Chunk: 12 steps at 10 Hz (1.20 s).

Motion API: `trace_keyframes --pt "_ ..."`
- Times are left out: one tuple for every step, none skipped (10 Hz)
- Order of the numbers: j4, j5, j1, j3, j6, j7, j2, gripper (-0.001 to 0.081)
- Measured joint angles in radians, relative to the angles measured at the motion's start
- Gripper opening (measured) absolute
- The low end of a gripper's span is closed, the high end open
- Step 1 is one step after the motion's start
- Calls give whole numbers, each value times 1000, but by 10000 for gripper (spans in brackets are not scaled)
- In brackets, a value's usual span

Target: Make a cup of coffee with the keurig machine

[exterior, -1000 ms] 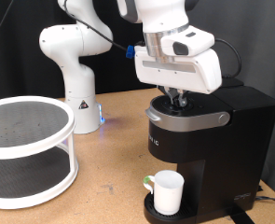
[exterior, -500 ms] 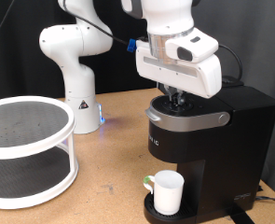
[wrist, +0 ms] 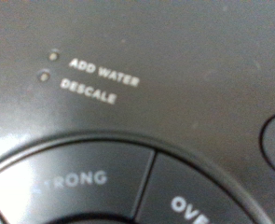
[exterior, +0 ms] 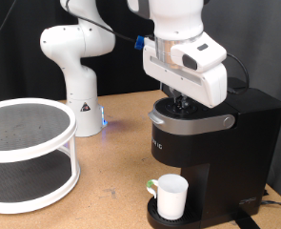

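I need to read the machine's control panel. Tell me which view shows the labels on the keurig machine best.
The wrist view. It looks close at the keurig machine: "ADD WATER" and "DESCALE" beside two small unlit lights, and part of a "STRONG" button. The exterior view shows the whole machine, the cup on its base and the tool at its top, but no readable labels.

white two-tier round shelf (exterior: 26,153) sits left, near | wooden tabletop (exterior: 111,162) underneath | black backdrop (exterior: 16,48) far behind
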Motion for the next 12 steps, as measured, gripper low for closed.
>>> trace_keyframes --pt "33 0 -2 -2 -46 13 21 0" --pt "64 0 -4 -3 -84 21 43 0" --pt "85 0 -4 -4 -99 25 60 0" --pt "101 0 -5 -4 -108 25 72 0" --pt "107 0 -5 -4 -107 25 77 0" --pt "108 0 -5 -4 -99 11 78 0" --pt "107 2 -5 -4 -99 -16 76 0" --pt "104 8 -6 -4 -98 -53 73 0" --pt "93 32 -8 -4 -73 -114 65 0" --pt "79 61 -9 -4 -45 -172 52 0" --pt "70 92 -13 -5 -27 -225 31 0" --pt "65 107 -18 -8 -22 -256 6 0"
